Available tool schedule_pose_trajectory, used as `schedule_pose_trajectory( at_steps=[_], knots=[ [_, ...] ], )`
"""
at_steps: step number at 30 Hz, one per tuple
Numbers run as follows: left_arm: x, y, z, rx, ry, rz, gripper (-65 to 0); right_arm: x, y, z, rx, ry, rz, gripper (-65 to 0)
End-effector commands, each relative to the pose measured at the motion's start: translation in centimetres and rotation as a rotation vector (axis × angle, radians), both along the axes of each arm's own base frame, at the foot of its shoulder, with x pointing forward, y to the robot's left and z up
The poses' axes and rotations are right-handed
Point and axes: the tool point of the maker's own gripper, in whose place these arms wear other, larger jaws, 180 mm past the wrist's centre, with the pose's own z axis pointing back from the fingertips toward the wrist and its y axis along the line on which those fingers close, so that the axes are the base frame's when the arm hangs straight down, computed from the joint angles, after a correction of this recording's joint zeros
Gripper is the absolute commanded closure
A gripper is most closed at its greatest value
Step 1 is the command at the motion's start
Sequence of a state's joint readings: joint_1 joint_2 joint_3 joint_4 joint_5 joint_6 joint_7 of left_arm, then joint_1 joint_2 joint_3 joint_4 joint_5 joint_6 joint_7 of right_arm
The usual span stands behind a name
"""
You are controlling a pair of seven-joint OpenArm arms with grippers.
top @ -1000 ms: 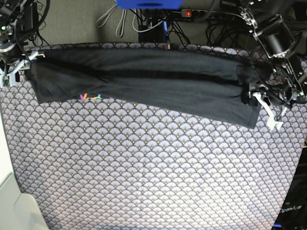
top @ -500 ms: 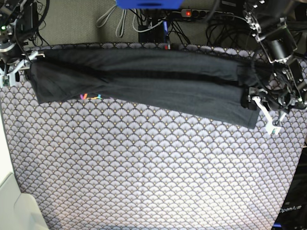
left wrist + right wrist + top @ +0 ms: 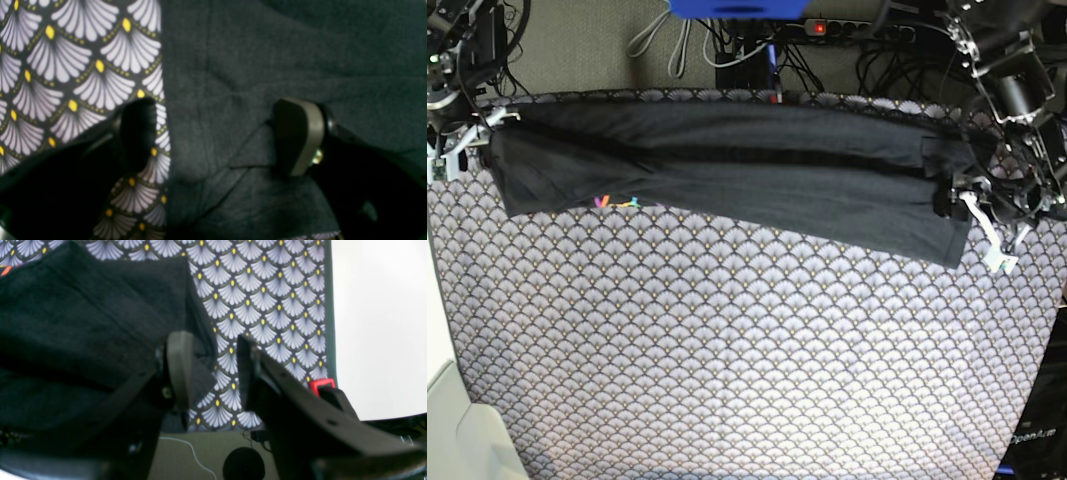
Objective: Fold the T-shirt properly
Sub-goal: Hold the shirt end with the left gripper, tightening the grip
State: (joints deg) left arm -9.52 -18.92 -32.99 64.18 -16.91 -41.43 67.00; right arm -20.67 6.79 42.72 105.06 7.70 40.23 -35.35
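Straddling the T-shirt [image 3: 727, 170] ends, long axis across the table [image 3: 727, 350]
Left gripper [image 3: 213, 140] jaws released over hem; right gripper [image 3: 210, 370] jaws parted, gripping nothing

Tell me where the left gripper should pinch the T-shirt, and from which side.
Likely the T-shirt end edge under the left gripper, coming from above: open fingers straddle that edge, one over tablecloth, one over layered, flat fabric.

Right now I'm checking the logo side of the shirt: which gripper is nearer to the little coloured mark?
Right. The right gripper sits at the shirt end near the coloured mark; the left gripper is at the far opposite end.
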Motion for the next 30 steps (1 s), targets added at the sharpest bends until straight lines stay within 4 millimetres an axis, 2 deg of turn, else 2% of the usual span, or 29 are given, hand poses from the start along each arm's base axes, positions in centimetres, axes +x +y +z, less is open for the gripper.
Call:
schedule_pose_trajectory(
  at_steps=[1, 5, 15, 23, 30],
  knots=[
    [-4.9, 1.5, -2.4, 0.089, 0.238, -0.004, -54.3, 0.6, -0.4, 1.2, -0.02, -0.042, 0.007, -22.9],
    [-5.8, 1.1, -3.0, 0.079, 0.259, -0.007, -54.3, 0.7, -0.4, 1.2, -0.02, -0.044, 0.007, -22.9],
    [-6.5, 0.4, -3.4, 0.08, 0.306, -0.04, -53.3, 1.2, -0.5, 1.6, -0.022, -0.06, 0.007, -22.9],
    [-7.2, 0.7, -3.5, 0.093, 0.343, -0.044, -29.8, 1.3, -0.5, 1.7, -0.023, -0.063, 0.005, -22.9],
    [-7.4, 0.9, -3.5, 0.098, 0.351, -0.044, -22.2, 1.4, -0.5, 1.7, -0.023, -0.065, 0.005, -22.9]
  ],
)
